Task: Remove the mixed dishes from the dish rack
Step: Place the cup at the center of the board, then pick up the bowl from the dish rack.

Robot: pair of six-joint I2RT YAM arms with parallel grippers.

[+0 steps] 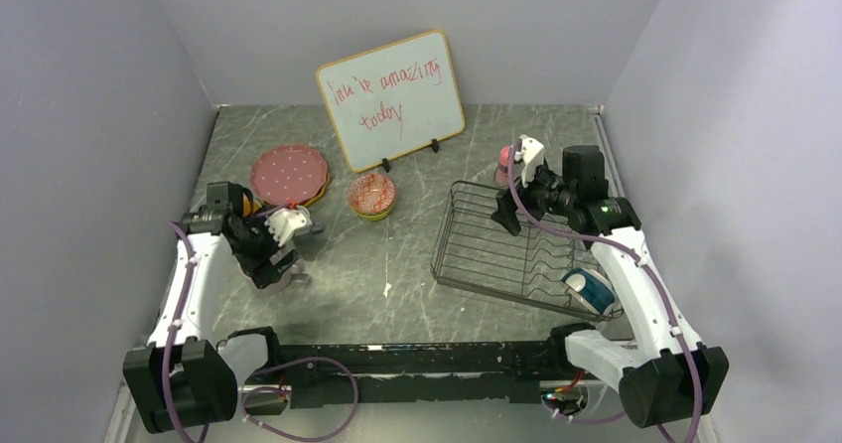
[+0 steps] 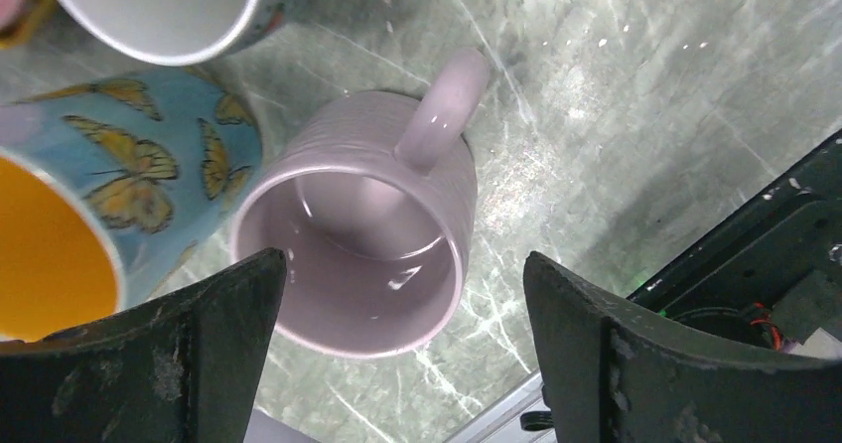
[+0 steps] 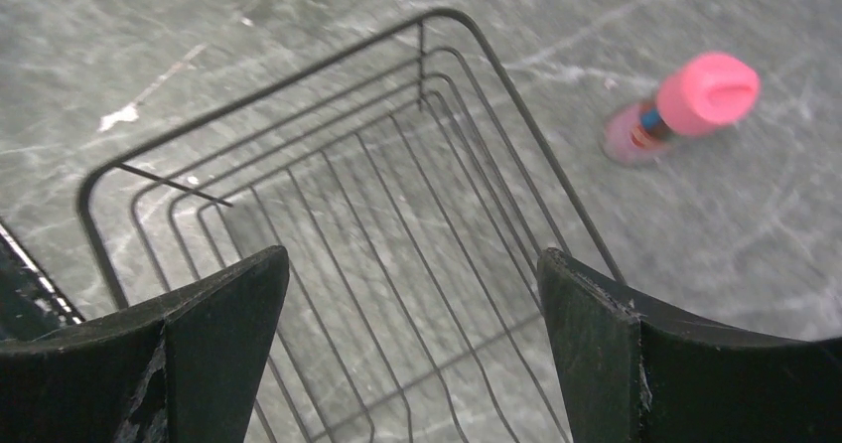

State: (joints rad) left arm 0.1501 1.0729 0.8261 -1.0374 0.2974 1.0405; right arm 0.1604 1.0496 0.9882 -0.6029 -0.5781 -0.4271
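One blue-white patterned bowl point(image 1: 588, 289) lies in the dish rack point(image 1: 475, 249), at its lower right corner in the top view. The rack sits right of centre on the tabletop point(image 1: 397, 254).

Lilac mug point(image 2: 362, 254): upright on the tabletop at the centre of the left wrist view, handle towards the upper right. Left pincer point(image 2: 402, 359): spread wide, fingers point(image 2: 179, 364) at either side of the mug's near rim; contact cannot be confirmed.

Butterfly-printed blue cup point(image 2: 149, 165), orange inside: just beside the mug, at left. White-lined cup point(image 2: 169, 6): upper left of that view.

Pink dotted plate point(image 1: 288, 173): stacked on the orange plate point(image 1: 318, 193), left of centre in the top view. Red-patterned bowl point(image 1: 371, 194): nested in a yellow bowl point(image 1: 372, 216), just to the right of the plates.

Right pincer point(image 3: 412, 354): spread wide, holding nothing, above a corner of the rack.

Small pink bottle point(image 3: 685, 105): outside the rack, upper right of the right wrist view. Whiteboard point(image 1: 390, 98) with red writing: back centre.
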